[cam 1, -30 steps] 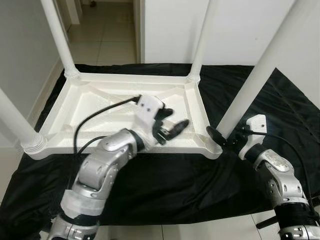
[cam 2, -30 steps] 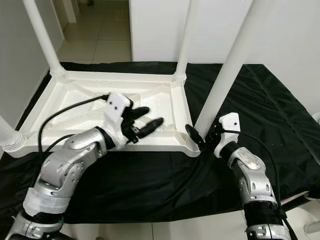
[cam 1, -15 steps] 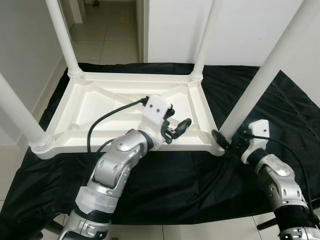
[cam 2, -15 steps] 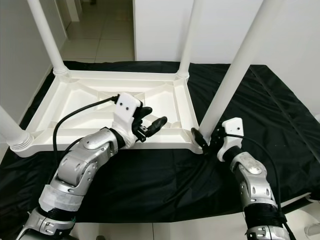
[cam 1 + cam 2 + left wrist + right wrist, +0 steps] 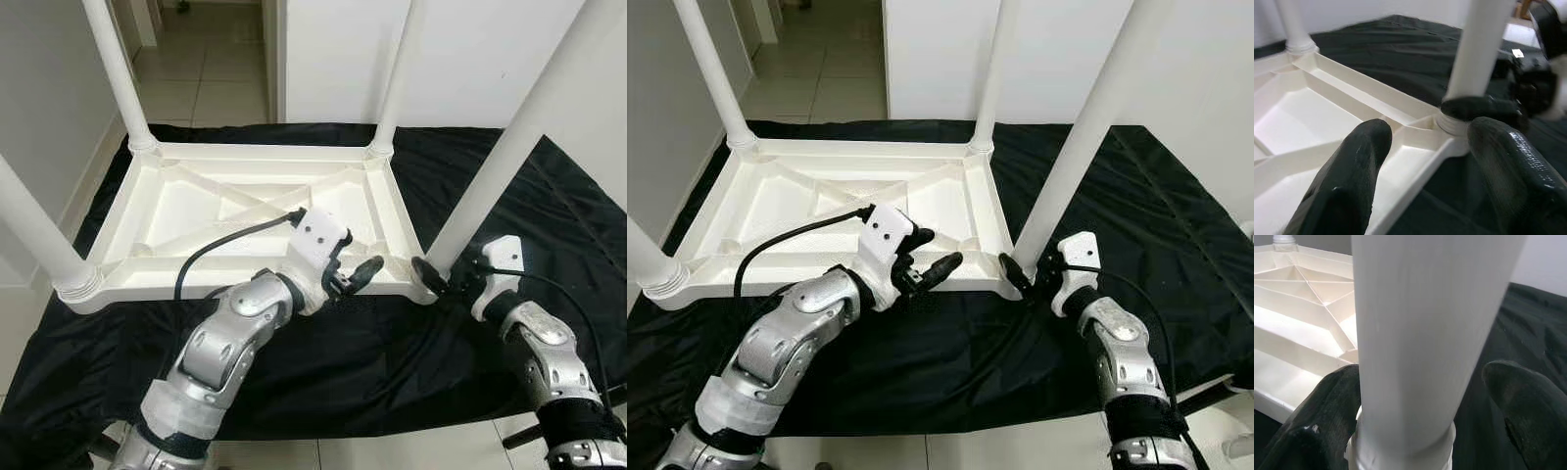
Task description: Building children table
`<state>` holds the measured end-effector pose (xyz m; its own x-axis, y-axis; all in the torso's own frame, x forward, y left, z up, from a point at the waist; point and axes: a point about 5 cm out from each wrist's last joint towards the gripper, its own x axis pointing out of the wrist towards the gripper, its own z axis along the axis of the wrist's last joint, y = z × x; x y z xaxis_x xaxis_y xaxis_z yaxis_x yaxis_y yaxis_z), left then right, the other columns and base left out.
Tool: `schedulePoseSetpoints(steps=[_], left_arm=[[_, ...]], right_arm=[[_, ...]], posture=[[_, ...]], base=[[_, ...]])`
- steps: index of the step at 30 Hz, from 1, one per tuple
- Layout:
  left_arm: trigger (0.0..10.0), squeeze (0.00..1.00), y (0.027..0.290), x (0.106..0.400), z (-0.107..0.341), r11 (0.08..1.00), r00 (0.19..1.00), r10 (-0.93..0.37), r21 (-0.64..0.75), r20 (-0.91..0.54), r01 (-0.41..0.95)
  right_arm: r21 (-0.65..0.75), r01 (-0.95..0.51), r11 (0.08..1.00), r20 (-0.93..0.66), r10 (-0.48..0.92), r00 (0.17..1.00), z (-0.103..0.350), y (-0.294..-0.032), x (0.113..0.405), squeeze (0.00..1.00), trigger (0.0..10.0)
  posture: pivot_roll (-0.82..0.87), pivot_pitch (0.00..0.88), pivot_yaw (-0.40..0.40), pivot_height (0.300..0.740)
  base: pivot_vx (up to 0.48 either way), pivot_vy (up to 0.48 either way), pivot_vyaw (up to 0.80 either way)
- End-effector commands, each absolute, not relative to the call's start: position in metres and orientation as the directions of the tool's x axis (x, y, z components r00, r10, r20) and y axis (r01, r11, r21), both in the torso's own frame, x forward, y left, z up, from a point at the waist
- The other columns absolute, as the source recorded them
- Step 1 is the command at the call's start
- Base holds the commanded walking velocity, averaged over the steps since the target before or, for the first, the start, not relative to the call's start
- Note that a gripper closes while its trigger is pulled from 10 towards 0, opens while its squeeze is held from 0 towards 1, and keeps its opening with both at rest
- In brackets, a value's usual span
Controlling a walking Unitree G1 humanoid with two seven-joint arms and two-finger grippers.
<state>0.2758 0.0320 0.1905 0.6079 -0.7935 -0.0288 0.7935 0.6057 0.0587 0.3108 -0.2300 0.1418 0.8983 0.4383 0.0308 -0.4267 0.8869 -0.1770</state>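
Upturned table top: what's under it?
A black cloth lies under the upturned table top, spreading past every edge over a raised work table. Whatever lies beneath the white panel itself is covered.

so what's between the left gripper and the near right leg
Just the table top's near rim and corner, seen in the left wrist view; left gripper is open, pointing toward the leg, which the right gripper straddles.

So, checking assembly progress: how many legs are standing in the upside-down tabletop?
4: far left corner, far right corner, near left corner, near right corner, between the right gripper fingers.
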Motion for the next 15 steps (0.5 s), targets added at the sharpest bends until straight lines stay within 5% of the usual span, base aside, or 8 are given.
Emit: schedulePoseSetpoints(steps=[1,3,4,6,7,8,9,15], left_arm=[[10.0,0.00,0.0278,0.2683,0.1873,0.506,0.508,-0.860,0.052,-0.053,0.861],[10.0,0.00,0.0276,0.2679,0.1864,0.505,0.508,-0.860,0.054,-0.056,0.861],[10.0,0.00,0.0274,0.2675,0.1860,0.505,0.507,-0.860,0.056,-0.056,0.861],[10.0,0.00,0.0268,0.2672,0.1863,0.506,0.508,-0.860,0.058,-0.052,0.861],[10.0,0.00,0.0260,0.2668,0.1869,0.506,0.509,-0.859,0.059,-0.049,0.860],[10.0,0.00,0.0260,0.2668,0.1869,0.506,0.509,-0.859,0.059,-0.049,0.860],[10.0,0.00,0.0255,0.2662,0.1871,0.506,0.509,-0.860,0.060,-0.047,0.860],[10.0,0.00,0.0255,0.2647,0.1874,0.507,0.509,-0.859,0.058,-0.049,0.860]], right_arm=[[-0.193,-0.433,0.880,0.032,0.447,0.894,0.1440,-0.2318,0.3120,0.00,8.9],[-0.195,-0.439,0.877,0.032,0.453,0.891,0.1448,-0.2310,0.3129,0.00,8.9],[-0.198,-0.444,0.874,0.032,0.459,0.888,0.1451,-0.2301,0.3135,0.00,5.8],[-0.200,-0.452,0.869,0.033,0.467,0.884,0.1457,-0.2289,0.3148,0.00,4.8],[-0.201,-0.459,0.865,0.032,0.474,0.880,0.1461,-0.2274,0.3164,0.00,2.4],[-0.201,-0.459,0.865,0.032,0.474,0.880,0.1461,-0.2274,0.3164,0.00,2.4],[-0.200,-0.466,0.862,0.030,0.481,0.876,0.1460,-0.2258,0.3179,0.00,0.0],[-0.190,-0.477,0.858,0.022,0.490,0.872,0.1427,-0.2235,0.3193,0.00,0.0]], posture=[[-0.07,0.009,-0.021,0.740],[-0.07,0.009,-0.021,0.740],[-0.07,0.008,-0.022,0.740],[-0.07,0.008,-0.023,0.740],[-0.06,0.009,-0.025,0.740],[-0.06,0.009,-0.025,0.740],[-0.06,0.011,-0.026,0.740],[-0.06,0.015,-0.027,0.740]], base=[[0.000,0.000,0.00],[0.000,0.000,0.00],[0.000,0.000,0.00],[0.000,0.000,0.00],[0.000,0.000,0.00],[0.000,0.000,0.00],[0.000,0.000,0.00],[0.000,0.000,0.00]])
